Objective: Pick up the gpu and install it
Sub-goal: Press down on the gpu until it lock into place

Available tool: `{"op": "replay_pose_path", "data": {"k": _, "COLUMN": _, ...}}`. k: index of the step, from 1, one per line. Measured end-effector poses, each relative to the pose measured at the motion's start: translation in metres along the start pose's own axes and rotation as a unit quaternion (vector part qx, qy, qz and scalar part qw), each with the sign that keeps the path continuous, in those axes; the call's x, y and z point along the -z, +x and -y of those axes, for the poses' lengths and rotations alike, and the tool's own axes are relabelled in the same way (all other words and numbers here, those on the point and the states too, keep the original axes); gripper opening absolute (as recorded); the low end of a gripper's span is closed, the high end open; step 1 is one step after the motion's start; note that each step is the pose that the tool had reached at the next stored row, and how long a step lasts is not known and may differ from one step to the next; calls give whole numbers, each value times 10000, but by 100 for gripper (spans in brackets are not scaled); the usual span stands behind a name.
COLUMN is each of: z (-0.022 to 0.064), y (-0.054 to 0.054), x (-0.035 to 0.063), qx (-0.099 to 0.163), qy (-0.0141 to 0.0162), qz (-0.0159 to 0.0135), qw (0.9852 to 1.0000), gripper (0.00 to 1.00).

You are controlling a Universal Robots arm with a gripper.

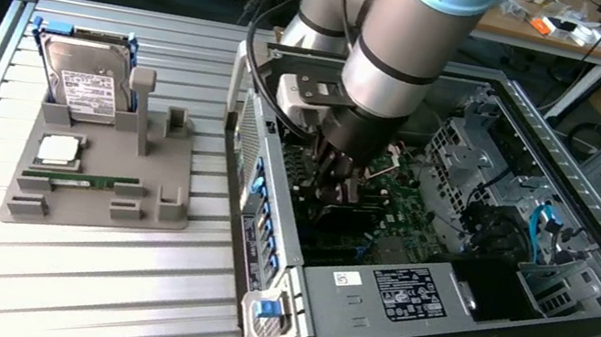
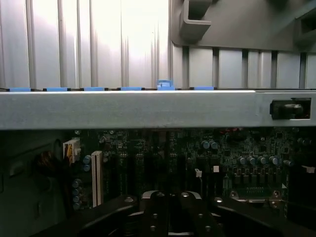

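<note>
End effector (image 1: 336,195) deep inside open computer case (image 1: 555,130), low over motherboard (image 2: 217,158), fingers drawn fully together. Dark flat card below it, probably gpu (image 1: 344,218), seems to stand on board; grip on it unclear. Gray holder tray (image 1: 99,189) on slatted counter (image 1: 71,276) carries hard drive (image 1: 86,84) and memory stick (image 1: 86,182).

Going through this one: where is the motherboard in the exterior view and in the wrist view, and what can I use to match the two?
Exterior view: the motherboard lies deep inside the open computer case, just to the exterior view's right of the arm.
Wrist view: the motherboard is the dark green board beyond the case's grey side wall.
Shared landmark: the row of blue clips along that wall.
</note>
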State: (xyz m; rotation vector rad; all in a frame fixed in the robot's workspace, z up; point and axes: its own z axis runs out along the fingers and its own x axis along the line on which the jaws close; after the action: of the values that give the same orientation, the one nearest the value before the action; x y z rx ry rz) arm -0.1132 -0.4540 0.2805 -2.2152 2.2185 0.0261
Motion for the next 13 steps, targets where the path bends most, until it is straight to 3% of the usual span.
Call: {"op": "replay_pose_path", "data": {"k": 13, "z": 46, "y": 2, "x": -75, "qx": 0, "qy": -12, "qz": -2, "qw": 10000, "gripper": 10}}
